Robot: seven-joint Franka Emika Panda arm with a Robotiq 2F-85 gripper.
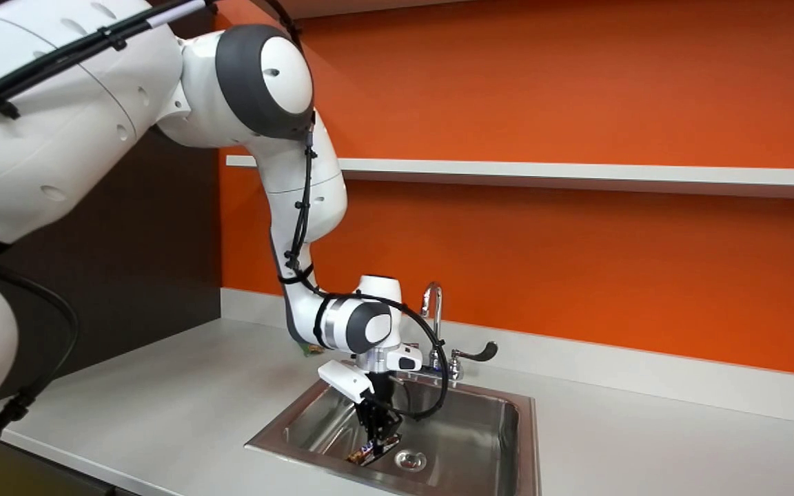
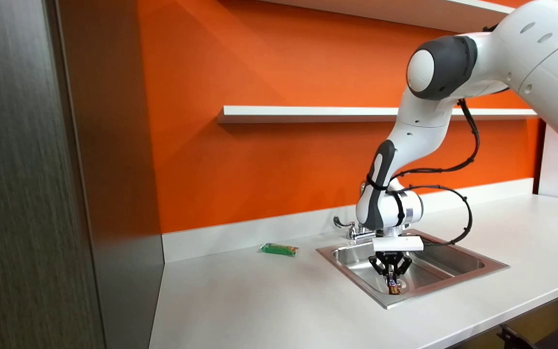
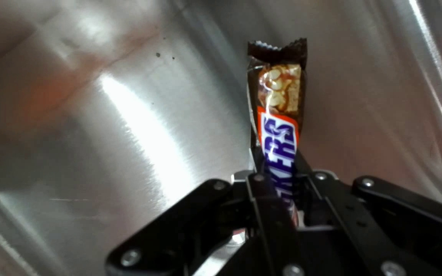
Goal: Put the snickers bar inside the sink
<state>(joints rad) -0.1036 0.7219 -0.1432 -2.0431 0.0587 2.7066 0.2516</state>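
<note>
The snickers bar is dark brown with a white, purple and red label. It sits between the two black fingers of my gripper, which is shut on it. One end of the bar sticks out past the fingers; the other is hidden by them. In both exterior views the gripper points down inside the steel sink. The bar is within the basin, near its front side. I cannot tell whether it touches the basin floor.
A chrome faucet with handles stands behind the basin, close to the wrist. A green packet lies on the grey counter. A white shelf runs along the orange wall. A dark tall panel stands at the counter's end.
</note>
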